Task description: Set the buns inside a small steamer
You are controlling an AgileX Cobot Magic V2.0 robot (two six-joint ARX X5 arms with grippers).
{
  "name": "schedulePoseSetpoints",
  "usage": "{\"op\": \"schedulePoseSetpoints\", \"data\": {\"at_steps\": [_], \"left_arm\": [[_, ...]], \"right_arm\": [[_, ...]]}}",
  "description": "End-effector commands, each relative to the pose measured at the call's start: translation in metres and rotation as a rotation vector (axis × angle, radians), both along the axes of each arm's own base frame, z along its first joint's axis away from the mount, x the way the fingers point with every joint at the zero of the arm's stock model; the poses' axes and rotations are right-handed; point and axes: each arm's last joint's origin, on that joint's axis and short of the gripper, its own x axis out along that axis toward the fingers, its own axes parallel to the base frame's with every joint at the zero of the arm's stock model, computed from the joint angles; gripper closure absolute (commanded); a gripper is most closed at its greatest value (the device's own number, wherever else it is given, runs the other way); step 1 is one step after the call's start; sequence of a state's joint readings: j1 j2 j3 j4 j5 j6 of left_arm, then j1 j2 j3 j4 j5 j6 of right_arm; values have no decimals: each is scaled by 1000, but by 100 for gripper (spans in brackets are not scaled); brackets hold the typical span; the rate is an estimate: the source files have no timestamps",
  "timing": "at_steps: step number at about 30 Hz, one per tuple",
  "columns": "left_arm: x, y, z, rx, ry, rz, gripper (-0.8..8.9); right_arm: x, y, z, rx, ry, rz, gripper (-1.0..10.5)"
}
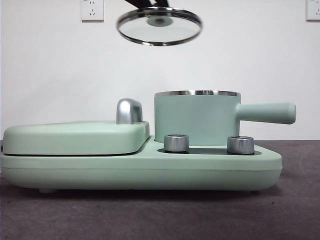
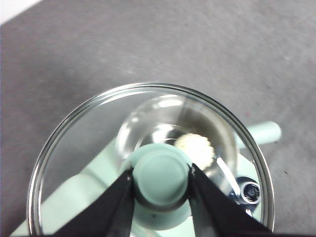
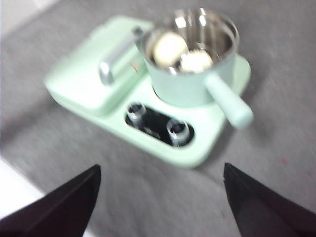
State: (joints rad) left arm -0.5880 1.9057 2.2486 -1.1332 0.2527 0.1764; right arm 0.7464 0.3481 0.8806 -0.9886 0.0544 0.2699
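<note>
The small steamer [image 1: 197, 120] is a mint-green pot with a steel rim and a straight side handle, standing uncovered on the right of the appliance. In the right wrist view both buns lie inside the steamer [image 3: 187, 84]: a smooth cream one [image 3: 169, 47] and a ridged one [image 3: 196, 60]. The glass lid [image 1: 159, 26] hangs tilted high above the pot. My left gripper [image 2: 160, 170] is shut on the lid's green knob [image 2: 162, 180]; the ridged bun [image 2: 197, 148] shows through the glass. My right gripper [image 3: 161, 168] is open and empty, high above the table in front of the appliance.
A flat mint-green griddle section [image 1: 75, 137] with a chrome handle [image 1: 129, 111] fills the appliance's left half. Two steel dials [image 1: 176, 143] [image 1: 240, 144] stand in front of the pot. Grey table surface surrounds the appliance; a white wall with a socket [image 1: 92, 10] is behind.
</note>
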Motion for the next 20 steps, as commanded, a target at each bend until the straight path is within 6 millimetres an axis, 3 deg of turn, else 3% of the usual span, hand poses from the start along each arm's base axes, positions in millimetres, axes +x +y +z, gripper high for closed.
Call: {"op": "schedulePoseSetpoints", "data": {"at_steps": [1, 10, 20], "left_arm": [[1, -17, -3, -2, -25, -56, 796], [11, -50, -36, 36, 27, -107, 796], [28, -70, -65, 43, 30, -146, 796]], "right_arm": [[1, 1, 8, 52, -49, 13, 552], [1, 2, 11, 60, -78, 48, 552], [1, 2, 11, 60, -79, 48, 552]]}}
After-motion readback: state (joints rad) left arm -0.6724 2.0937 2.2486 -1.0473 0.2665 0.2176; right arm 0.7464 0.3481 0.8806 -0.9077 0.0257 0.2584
